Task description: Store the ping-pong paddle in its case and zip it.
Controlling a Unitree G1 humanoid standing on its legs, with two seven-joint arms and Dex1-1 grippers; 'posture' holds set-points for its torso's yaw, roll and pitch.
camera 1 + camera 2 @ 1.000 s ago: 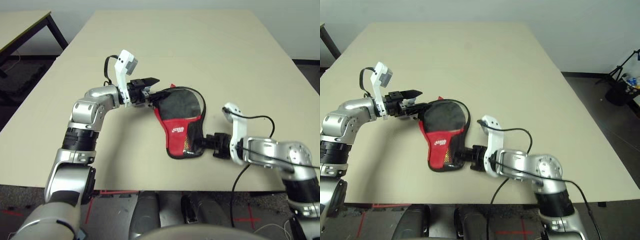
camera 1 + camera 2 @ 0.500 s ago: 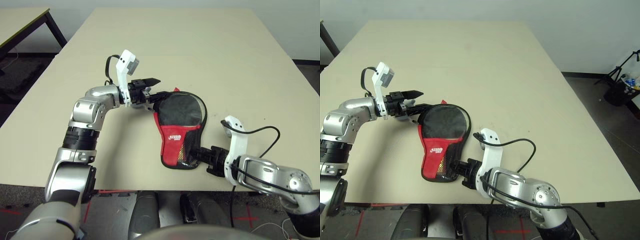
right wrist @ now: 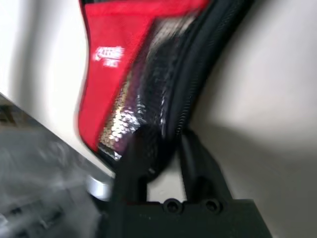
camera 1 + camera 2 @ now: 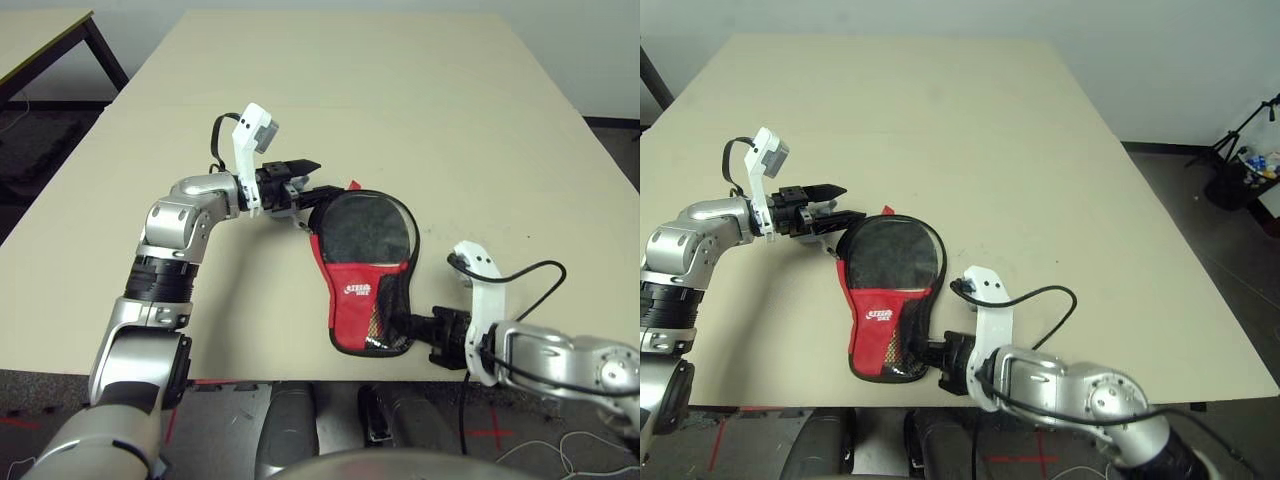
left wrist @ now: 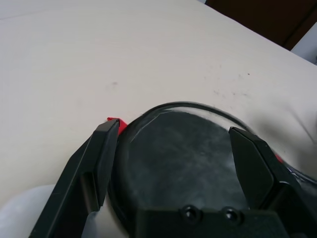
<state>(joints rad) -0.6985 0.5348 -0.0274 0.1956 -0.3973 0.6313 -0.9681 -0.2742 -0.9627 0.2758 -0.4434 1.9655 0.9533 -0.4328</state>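
Your ping-pong paddle, with its round black face (image 4: 365, 229), lies inside the flat black-and-red case with clear plastic and a black zipper rim (image 4: 352, 300), on the pale beige desk (image 4: 470, 130). Your left gripper (image 4: 330, 177) stands open at the case's rounded end. Your right gripper (image 4: 396, 322) is at the narrower end's edge; you can't tell whether it grips.

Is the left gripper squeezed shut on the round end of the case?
No, the left gripper is open, its two fingers standing wide apart at the case's round end.
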